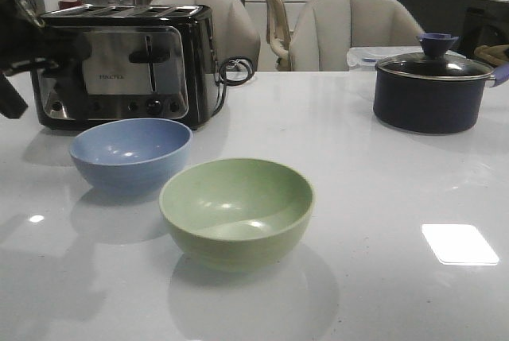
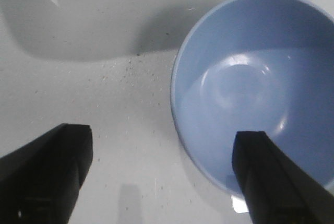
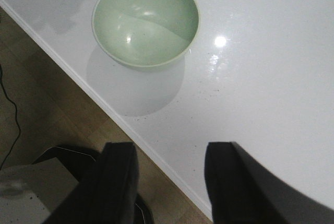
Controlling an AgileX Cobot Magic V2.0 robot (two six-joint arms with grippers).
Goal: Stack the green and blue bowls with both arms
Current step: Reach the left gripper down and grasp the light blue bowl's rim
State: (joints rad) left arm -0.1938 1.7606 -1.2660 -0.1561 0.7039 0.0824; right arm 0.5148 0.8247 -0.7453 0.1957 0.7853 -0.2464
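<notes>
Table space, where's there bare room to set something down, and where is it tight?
Widest bare patch: right of the green bowl, in front of the dark pot. Another strip lies between the toaster and the pot. The near edge of the table is bare too. Crowded: the left, where the blue bowl sits close between toaster and green bowl.

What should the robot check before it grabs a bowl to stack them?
1. Both bowls upright and empty: blue bowl and green bowl: ok.
2. Bowls apart, not touching: ok.
3. Left gripper open, one finger over the blue bowl's inside, one outside its rim: ok.
4. Right gripper open: ok. Near the green bowl: not ok, it hangs at the table edge.
5. Toaster and pot stand behind the bowls, out of the way: ok.
</notes>
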